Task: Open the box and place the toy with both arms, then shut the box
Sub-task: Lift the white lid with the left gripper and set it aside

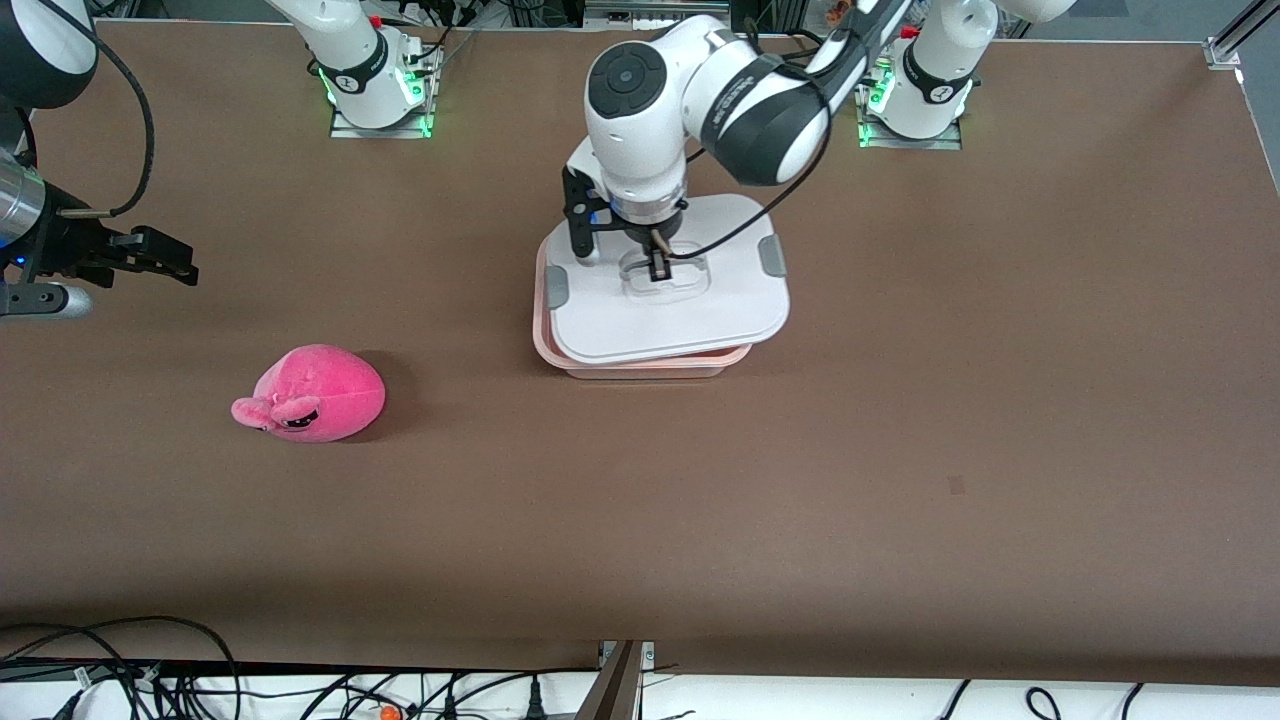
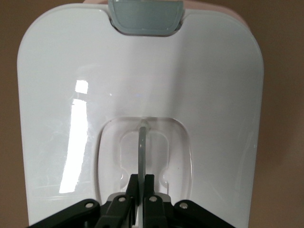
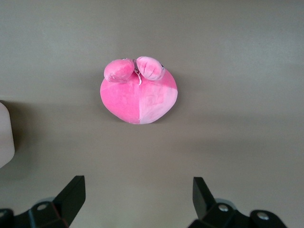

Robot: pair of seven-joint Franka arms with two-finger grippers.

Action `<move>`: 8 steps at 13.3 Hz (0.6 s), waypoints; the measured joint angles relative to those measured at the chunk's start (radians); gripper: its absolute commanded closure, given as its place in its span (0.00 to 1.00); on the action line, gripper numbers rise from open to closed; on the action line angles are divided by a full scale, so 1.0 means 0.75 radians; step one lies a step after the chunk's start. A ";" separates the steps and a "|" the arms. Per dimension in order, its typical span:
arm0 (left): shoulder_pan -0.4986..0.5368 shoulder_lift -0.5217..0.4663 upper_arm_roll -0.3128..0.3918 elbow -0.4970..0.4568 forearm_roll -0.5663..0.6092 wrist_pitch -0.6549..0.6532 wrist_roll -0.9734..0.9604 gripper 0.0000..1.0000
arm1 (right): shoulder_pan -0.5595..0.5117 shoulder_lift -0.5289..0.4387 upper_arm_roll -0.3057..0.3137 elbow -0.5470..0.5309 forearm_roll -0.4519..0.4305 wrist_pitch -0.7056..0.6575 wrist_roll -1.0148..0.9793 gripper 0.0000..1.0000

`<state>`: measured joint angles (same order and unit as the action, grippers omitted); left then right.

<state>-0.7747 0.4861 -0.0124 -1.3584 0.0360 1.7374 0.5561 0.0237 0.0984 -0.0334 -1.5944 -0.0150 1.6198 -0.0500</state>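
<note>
White lid (image 1: 668, 300) hangs slightly askew above the pink box (image 1: 640, 362) at mid-table, long axis running 3 to 9 o'clock in the front view, with the left pincer (image 1: 657, 265) pinching its central handle (image 2: 141, 149) from directly above. Lifting is under way. Toy (image 1: 312, 394) lies at the box's 8 o'clock, the right pincer (image 3: 137, 197) spread, hovering near it.

Even overhead light, front view bright and sharp. Soft shadow under toy (image 1: 312, 394) and along box (image 1: 650, 362) edge nearer camera. White lid (image 2: 142, 95) glossy: bright rectangular glare streak beside handle recess, well clear of left gripper (image 2: 140, 190), jaws pinched on handle. Right wrist view dimmer, greyish, mild vignetting; right gripper (image 3: 137, 194) fingertips slightly soft, toy between spread jaws sharp.
</note>
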 measured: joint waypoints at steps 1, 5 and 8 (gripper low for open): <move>0.062 -0.030 0.001 0.014 0.000 -0.059 0.013 1.00 | 0.000 0.000 0.000 0.000 0.000 0.000 0.000 0.00; 0.449 -0.116 0.017 0.035 0.000 -0.200 0.320 1.00 | 0.000 0.000 -0.001 0.000 0.000 0.000 0.000 0.00; 0.775 -0.108 0.021 0.035 0.000 -0.205 0.626 1.00 | 0.000 0.000 -0.002 0.000 0.000 0.000 0.000 0.00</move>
<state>-0.1935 0.4051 0.0036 -1.3323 0.0357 1.5835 1.0256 0.0238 0.0984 -0.0349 -1.5945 -0.0149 1.6196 -0.0500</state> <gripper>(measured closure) 0.930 0.000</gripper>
